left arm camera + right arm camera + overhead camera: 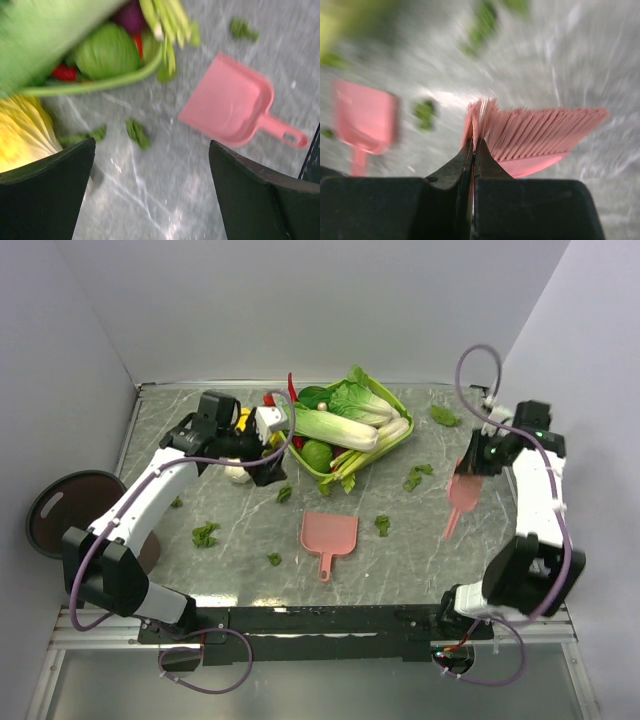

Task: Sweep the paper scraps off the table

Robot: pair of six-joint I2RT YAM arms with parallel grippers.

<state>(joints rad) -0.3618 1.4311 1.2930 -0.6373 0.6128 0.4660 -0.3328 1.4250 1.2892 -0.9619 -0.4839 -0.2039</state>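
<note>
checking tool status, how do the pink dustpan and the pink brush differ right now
The pink dustpan lies flat on the table, untouched; the pink brush is clamped in the right gripper. The dustpan is a smooth scoop; the brush ends in bristles. Both are pink.

Green tray (100, 83) of vegetables (335, 428) (heaped full), yellow-and-white cabbage (20, 130) beside it, brown bin (65, 515) far left

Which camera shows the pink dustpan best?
The top camera: the dustpan lies whole and sharp there. The left wrist view shows it whole and larger but blurred; the right wrist view shows only a smeared pink shape on its left side.
</note>
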